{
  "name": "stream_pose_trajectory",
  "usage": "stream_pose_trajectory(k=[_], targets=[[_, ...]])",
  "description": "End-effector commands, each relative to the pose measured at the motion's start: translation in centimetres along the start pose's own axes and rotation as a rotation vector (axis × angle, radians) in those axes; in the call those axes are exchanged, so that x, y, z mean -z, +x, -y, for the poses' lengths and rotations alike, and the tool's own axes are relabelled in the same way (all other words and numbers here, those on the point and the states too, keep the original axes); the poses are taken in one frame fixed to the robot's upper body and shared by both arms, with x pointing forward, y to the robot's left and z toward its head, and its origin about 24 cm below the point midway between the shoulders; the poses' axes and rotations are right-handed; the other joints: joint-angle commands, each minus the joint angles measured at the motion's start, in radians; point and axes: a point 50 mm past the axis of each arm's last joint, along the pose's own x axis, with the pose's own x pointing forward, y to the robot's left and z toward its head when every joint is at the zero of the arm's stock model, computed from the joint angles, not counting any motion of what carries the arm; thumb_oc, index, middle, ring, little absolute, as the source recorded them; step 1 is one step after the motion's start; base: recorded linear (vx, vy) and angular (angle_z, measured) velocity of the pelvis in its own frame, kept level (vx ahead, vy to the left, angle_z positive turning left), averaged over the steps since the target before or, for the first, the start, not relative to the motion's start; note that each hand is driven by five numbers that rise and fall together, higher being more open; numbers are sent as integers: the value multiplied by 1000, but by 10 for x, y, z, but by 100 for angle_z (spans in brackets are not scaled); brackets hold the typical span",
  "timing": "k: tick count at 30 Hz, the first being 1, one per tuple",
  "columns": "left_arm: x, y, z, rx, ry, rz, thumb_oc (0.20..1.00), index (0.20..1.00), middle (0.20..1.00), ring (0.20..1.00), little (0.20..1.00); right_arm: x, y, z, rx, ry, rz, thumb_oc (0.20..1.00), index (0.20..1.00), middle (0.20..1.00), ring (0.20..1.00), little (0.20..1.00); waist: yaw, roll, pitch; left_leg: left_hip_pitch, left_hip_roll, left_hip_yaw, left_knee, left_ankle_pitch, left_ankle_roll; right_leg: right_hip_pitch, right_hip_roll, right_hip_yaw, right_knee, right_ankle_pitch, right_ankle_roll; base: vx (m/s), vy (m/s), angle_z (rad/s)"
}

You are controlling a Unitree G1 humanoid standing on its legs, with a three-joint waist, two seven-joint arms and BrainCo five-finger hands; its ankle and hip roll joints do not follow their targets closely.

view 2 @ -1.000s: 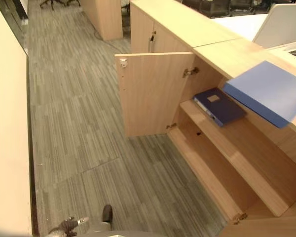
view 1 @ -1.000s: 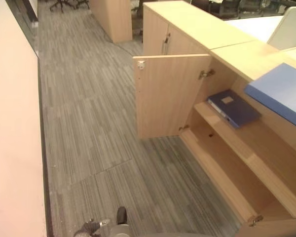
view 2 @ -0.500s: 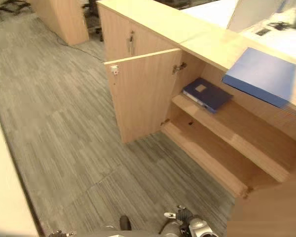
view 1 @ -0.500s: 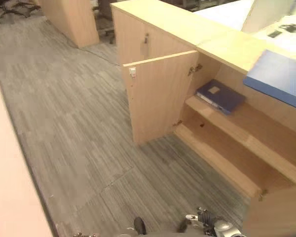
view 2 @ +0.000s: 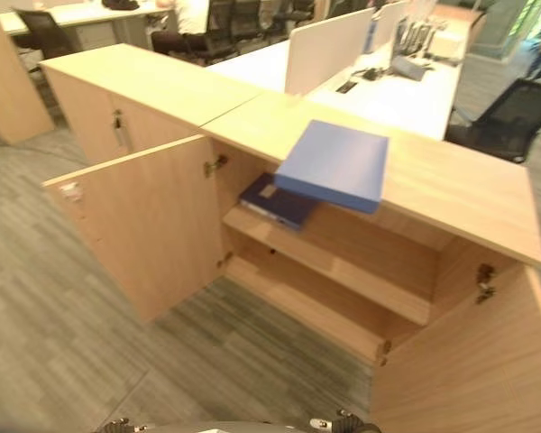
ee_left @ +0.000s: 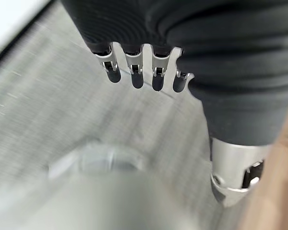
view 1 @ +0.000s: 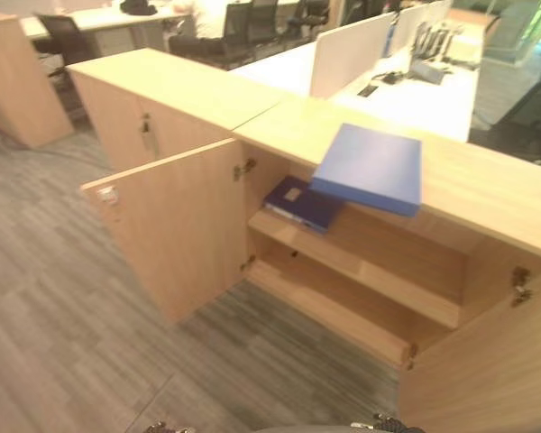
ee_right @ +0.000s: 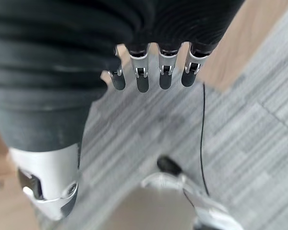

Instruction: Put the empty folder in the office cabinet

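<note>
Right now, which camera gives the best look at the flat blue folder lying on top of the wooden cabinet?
The right eye view: the flat blue folder lies whole on the wooden cabinet, one corner jutting past the front edge over the open compartment. The left eye view shows it about as well. The wrist views look along the left hand and right hand at grey carpet.

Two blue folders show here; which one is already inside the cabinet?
The darker blue folder, lying flat on the upper shelf behind the open door. The lighter blue folder lies on the cabinet top, its edge overhanging the front.
</note>
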Motion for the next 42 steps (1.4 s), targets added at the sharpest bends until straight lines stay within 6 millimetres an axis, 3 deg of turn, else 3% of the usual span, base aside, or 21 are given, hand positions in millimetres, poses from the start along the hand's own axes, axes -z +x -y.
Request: stream_pose_trajectory(k=[1,3,4,5,6,8,9,10,11,13,17,18,19,25,30,38,40,42], targets=[[-30,2,1,-11,-70,90,1000,1000,1000,1000,1000,-15,1,17,44,-61,13,1000,1000,1000,1000,1000,41,-4,128,91,-113,-38,-290,-238,0,44,-26,33,-74,27,189,77,82,-127],[-26,2,1,-18,-101,80,1000,1000,1000,1000,1000,-15,0,20,57,-72,14,1000,1000,1000,1000,1000,62,-8,144,54,-139,-99,-470,-222,-11,55,-54,63,-74,30,205,75,127,-137],[-25,2,0,-22,-117,77,1000,1000,1000,1000,1000,-15,0,21,61,-75,19,1000,1000,1000,1000,1000,70,-5,148,39,-150,-135,-568,-162,-31,61,-55,71,-74,26,206,112,117,-148],[-23,2,-2,-29,-138,72,1000,1000,1000,1000,1000,-16,0,24,69,-78,25,1000,1000,1000,1000,1000,86,10,156,34,-163,-203,-726,-58,-71,76,-45,89,-74,16,207,133,116,-86],[-22,2,-2,-31,-145,66,1000,1000,1000,1000,1000,-16,0,24,70,-79,24,1000,1000,1000,1000,1000,92,17,158,28,-168,-239,-784,-29,-82,81,-41,97,-74,9,207,147,123,-62],[-20,2,-2,-31,-148,62,1000,1000,1000,1000,1000,-15,0,25,72,-76,25,1000,1000,1000,1000,1000,99,23,162,20,-175,-278,-828,-16,-88,87,-39,107,-74,2,206,70,107,-36],[-17,2,-1,-31,-167,49,1000,1000,1000,1000,1000,-14,-1,27,78,-65,24,1000,1000,1000,1000,1000,103,39,164,-5,-200,-361,-884,8,-90,83,-34,129,-74,-1,201,74,177,-9],[-13,2,1,-24,-173,35,1000,1000,1000,1000,1000,-12,-1,28,82,-56,19,1000,1000,1000,1000,1000,102,51,158,12,-201,-383,-915,13,-94,87,-29,142,-74,-5,204,74,178,12],[-13,2,1,-24,-173,35,1000,1000,1000,1000,1000,-12,-1,28,82,-56,19,1000,1000,1000,1000,1000,102,51,158,12,-201,-383,-915,13,-94,87,-29,142,-74,-5,204,159,244,-6],[0,0,9,-4,-178,-8,1000,1000,1000,1000,1000,-4,-2,33,98,-33,-7,1000,1000,1000,1000,1000,92,84,134,56,-197,-372,-931,11,-112,100,-48,154,-74,-13,213,204,319,-43],[7,-1,12,4,-192,-33,1000,1000,1000,1000,1000,1,-3,32,95,-5,-25,1000,1000,1000,1000,1000,89,95,109,102,-225,-361,-947,-7,-103,110,-89,161,-74,-9,229,176,266,0],[9,-1,12,2,-207,-41,1000,1000,1000,1000,1000,4,-3,31,89,3,-37,1000,1000,1000,1000,1000,85,98,95,131,-251,-349,-958,-25,-88,118,-120,167,-74,-4,245,125,199,-18],[9,-1,12,2,-207,-41,1000,1000,1000,1000,1000,4,-3,31,89,3,-37,1000,1000,1000,1000,1000,85,98,95,131,-251,-349,-959,-25,-88,118,-120,167,-74,-4,245,181,295,-18],[0,0,5,-10,-203,-11,1000,1000,1000,1000,1000,2,-1,24,64,11,-32,1000,1000,1000,1000,1000,66,88,64,178,-353,-313,-965,-93,-30,110,-219,202,-57,26,301,124,276,1],[-6,1,-3,-30,-194,8,1000,1000,1000,1000,1000,-6,0,19,47,2,-8,1000,1000,1000,1000,1000,70,75,46,193,-390,-299,-965,-125,-4,95,-255,228,-54,48,325,74,145,-11],[-6,1,-5,-33,-182,11,1000,1000,1000,1000,1000,-12,1,17,45,-28,0,1000,1000,1000,1000,1000,82,70,42,212,-391,-258,-965,-144,6,70,-265,222,-56,91,336,29,27,-19],[-5,1,-5,-27,-195,9,1000,1000,1000,1000,1000,-11,1,16,39,-46,-7,1000,1000,1000,1000,1000,93,69,45,218,-369,-230,-965,-143,-5,66,-255,146,-66,109,335,9,-83,-30],[-7,1,-5,-26,-207,17,1000,1000,1000,1000,1000,-10,1,15,37,-51,-11,1000,1000,1000,1000,1000,92,67,45,219,-363,-227,-965,-141,-9,71,-248,135,-70,105,334,22,-53,-38]])
